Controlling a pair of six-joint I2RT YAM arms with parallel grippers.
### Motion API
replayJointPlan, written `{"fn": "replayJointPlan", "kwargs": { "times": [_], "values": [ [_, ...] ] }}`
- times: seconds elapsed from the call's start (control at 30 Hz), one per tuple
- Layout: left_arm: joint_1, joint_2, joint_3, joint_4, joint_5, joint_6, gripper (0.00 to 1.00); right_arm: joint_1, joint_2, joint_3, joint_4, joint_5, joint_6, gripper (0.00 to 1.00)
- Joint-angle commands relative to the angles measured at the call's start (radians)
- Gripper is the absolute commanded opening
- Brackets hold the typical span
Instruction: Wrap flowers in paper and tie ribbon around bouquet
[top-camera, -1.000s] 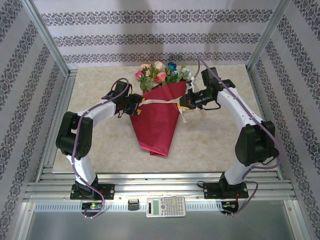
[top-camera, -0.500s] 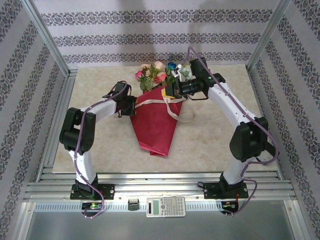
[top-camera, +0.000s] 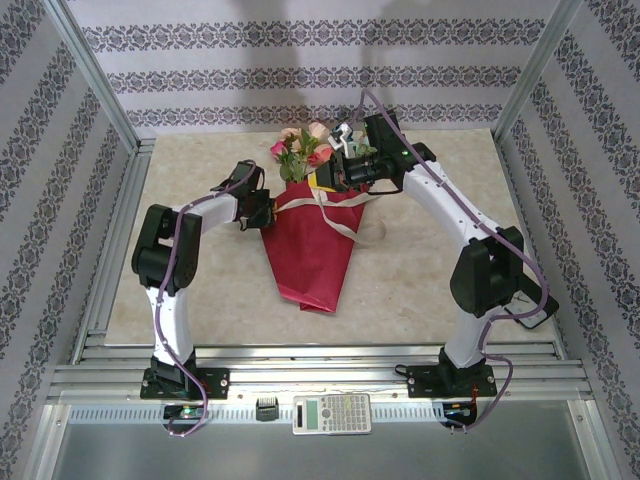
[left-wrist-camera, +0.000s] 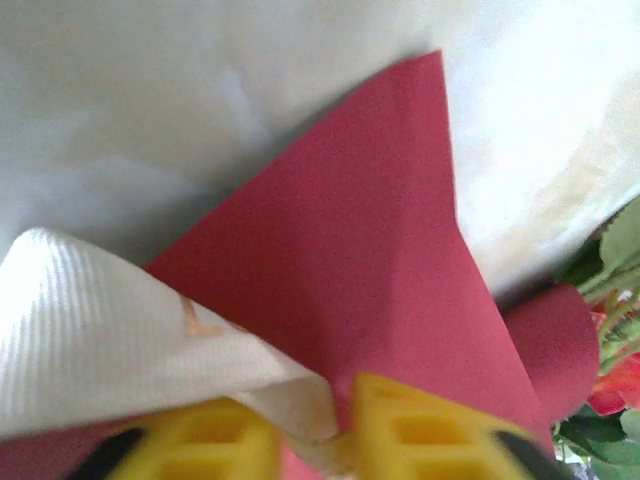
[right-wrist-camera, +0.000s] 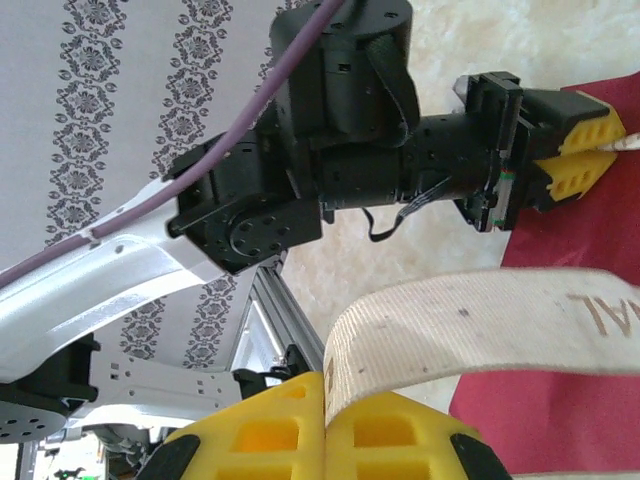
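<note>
The right claw (top-camera: 331, 179), clenched on one end of the ribbon (top-camera: 300, 202), is shown swung within the last second from the right of the bouquet (top-camera: 312, 250) to a spot over its wide end, just below the flowers (top-camera: 303, 148). The left claw (top-camera: 267, 211) is kept at the bouquet's left edge, closing on the ribbon's other end. The bouquet itself is left lying where it was on the tabletop (top-camera: 430, 270), narrow end toward the arms. The strand is thereby drawn across the red paper (left-wrist-camera: 370, 260) and doubled back, with a slack length trailing toward the bouquet's right side. This is judged to be a crossing of the ends ahead of a knot.

No finished knot can be made out. The point where the strands cross is covered by the right claw, and whether the ribbon runs beneath the bouquet cannot be told. The stems are concealed inside the paper, some blooms are masked by the right wrist, and the ribbon's printed lettering is cut off at the right wrist view's edge.
</note>
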Motion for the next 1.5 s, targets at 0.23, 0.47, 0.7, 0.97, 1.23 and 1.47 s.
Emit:
{"fn": "replayJointPlan", "kwargs": {
  "times": [0.23,0.47,0.7,0.97,1.23,1.47],
  "values": [
    [-0.002,-0.056,0.012,0.072,0.084,0.097,0.00,0.026,0.083,0.091,0.037,-0.022,0.032,0.00],
    [-0.020,-0.164,-0.099,0.120,0.147,0.220,0.00,0.032,0.192,0.213,0.024,-0.048,0.051,0.00],
    [-0.031,-0.215,-0.170,0.161,0.207,0.314,0.00,0.042,0.284,0.286,0.004,-0.071,0.070,0.00],
    [-0.047,-0.265,-0.252,0.247,0.216,0.379,0.00,0.053,0.241,0.173,-0.056,-0.112,0.027,0.00],
    [-0.069,-0.304,-0.299,0.274,0.235,0.441,0.00,-0.020,0.342,0.136,-0.072,-0.150,0.099,0.00],
    [-0.069,-0.276,-0.264,0.261,0.234,0.480,0.00,-0.063,0.495,0.278,-0.145,-0.133,0.172,0.00]
  ]
}}
